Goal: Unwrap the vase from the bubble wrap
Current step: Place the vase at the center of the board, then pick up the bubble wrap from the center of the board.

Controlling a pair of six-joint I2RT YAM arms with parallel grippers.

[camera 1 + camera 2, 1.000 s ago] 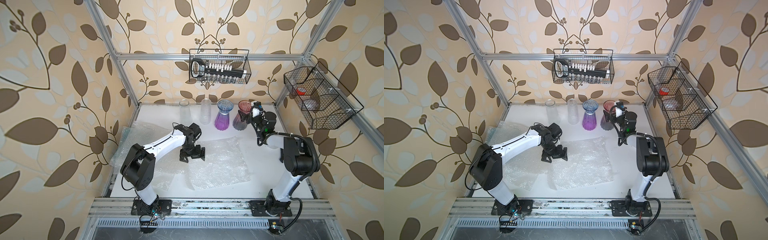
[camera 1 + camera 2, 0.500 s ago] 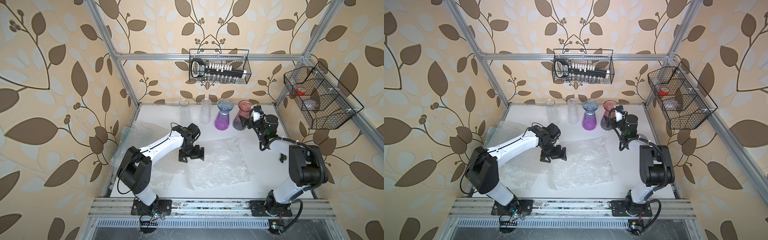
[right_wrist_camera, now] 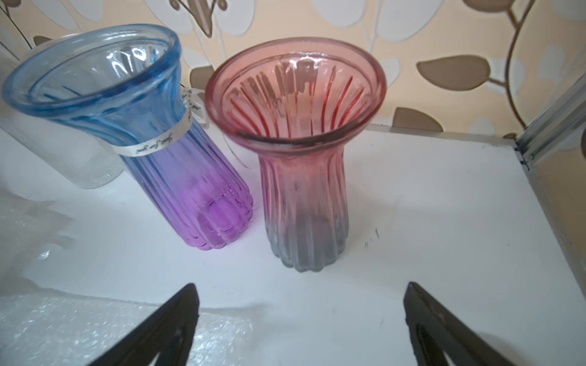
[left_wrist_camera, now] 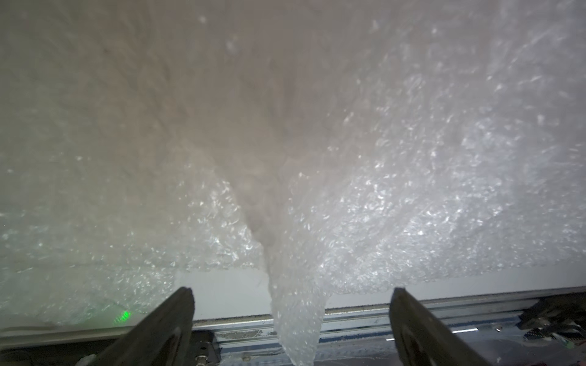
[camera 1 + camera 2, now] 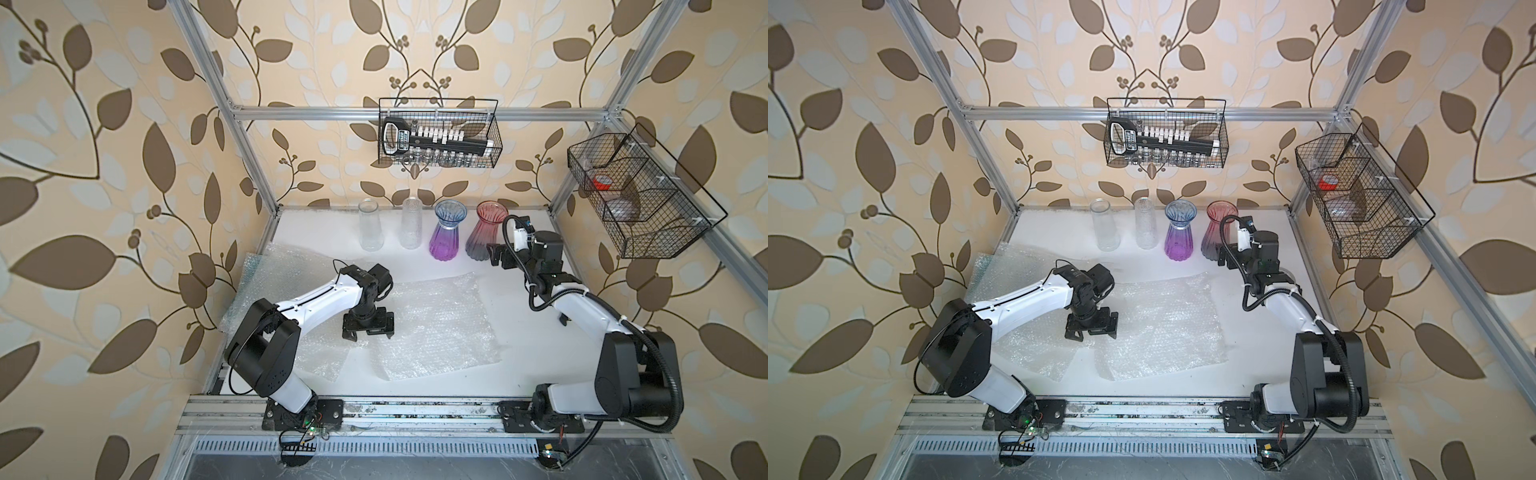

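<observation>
In both top views the bubble wrap [image 5: 436, 328] lies flat mid-table under the left gripper [image 5: 369, 332]. Only the left wrist view shows a fold of it rising between the wide-spread fingers [image 4: 172, 313], seemingly touching neither. The right gripper [image 3: 301, 286], also wide, faces the pink-grey vase [image 3: 304, 190].

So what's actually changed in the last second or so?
The left gripper slid a little toward the front edge over the bubble wrap, its jaws open on either side of a raised fold. The right arm folded back, its elbow sinking toward its base, and the right gripper is open just short of the red vase. Nothing was gripped or let go. The vase and wrap stayed put.
</observation>
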